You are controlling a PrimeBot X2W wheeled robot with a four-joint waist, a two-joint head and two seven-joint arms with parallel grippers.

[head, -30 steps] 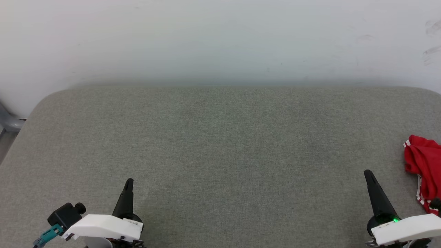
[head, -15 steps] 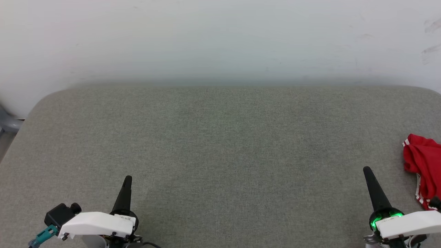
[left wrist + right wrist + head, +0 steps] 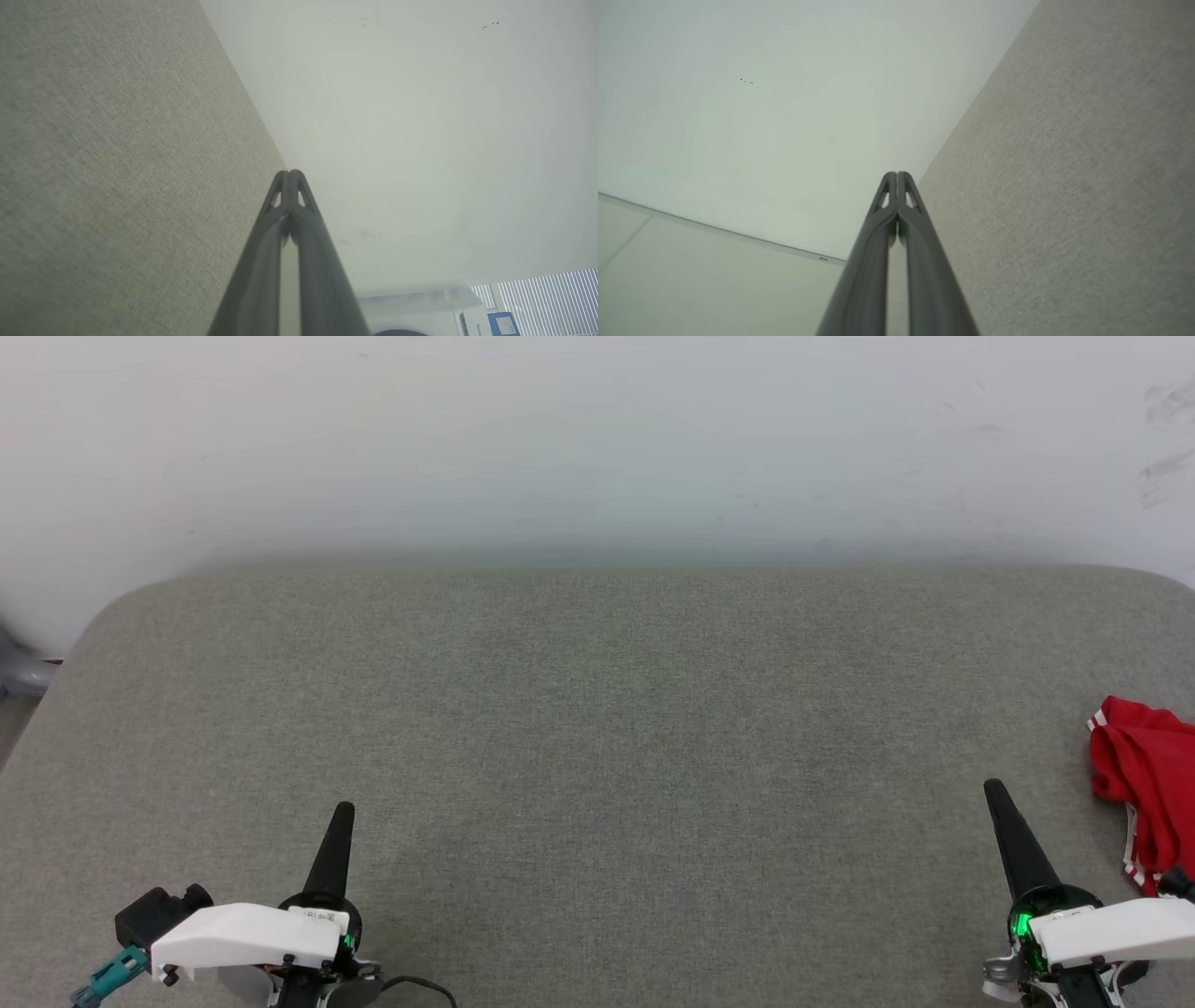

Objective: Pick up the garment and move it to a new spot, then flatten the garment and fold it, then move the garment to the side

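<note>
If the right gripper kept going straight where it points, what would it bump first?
The right gripper would probably reach the white wall beyond the grey table; the way looks free. The red garment sits off to its right.

We see the garment (image 3: 1144,775) in bright red, with red-and-white striped trim along its edge. The desk (image 3: 597,709) wears a speckled grey-green weave, the wall (image 3: 597,448) is off-white, and the left fingers (image 3: 338,845) and right fingers (image 3: 1018,845) are plain black.
</note>
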